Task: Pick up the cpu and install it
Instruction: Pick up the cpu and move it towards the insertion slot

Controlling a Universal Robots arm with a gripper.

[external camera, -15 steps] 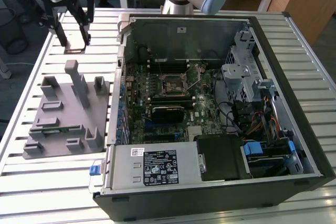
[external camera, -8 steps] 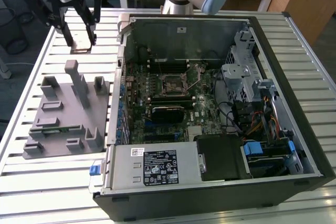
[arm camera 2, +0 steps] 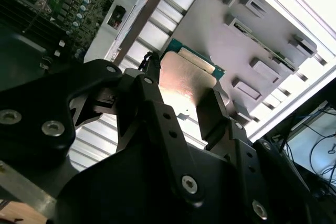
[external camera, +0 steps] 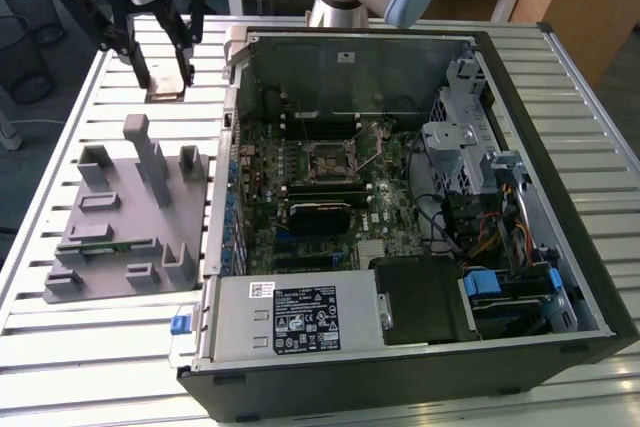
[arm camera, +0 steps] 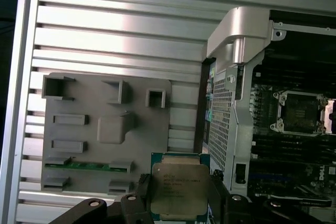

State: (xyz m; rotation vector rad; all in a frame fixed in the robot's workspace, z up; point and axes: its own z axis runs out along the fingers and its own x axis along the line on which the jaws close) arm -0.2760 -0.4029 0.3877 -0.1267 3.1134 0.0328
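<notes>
**Cpu clamped, up off the tabletop**

My pincer (external camera: 165, 69) is in the upper left of the exterior view, clamped on the cpu (arm camera: 178, 188). My fingers (arm camera 2: 212, 111) press two opposite edges, and the metal top shows in both wrist views. I hold the cpu above the slatted tabletop (external camera: 90, 367), near the grey holder tray (external camera: 120, 237). The open computer case (external camera: 520, 57) is at the exterior view's right, with its socket (external camera: 330, 162) mid-board.

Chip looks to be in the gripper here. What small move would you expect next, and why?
Probably a short sideways carry toward the exterior view's right, toward the computer case. The gripper is shut on the cpu, held above the slatted table beside the grey fixture, while the socket lies inside the case.
</notes>
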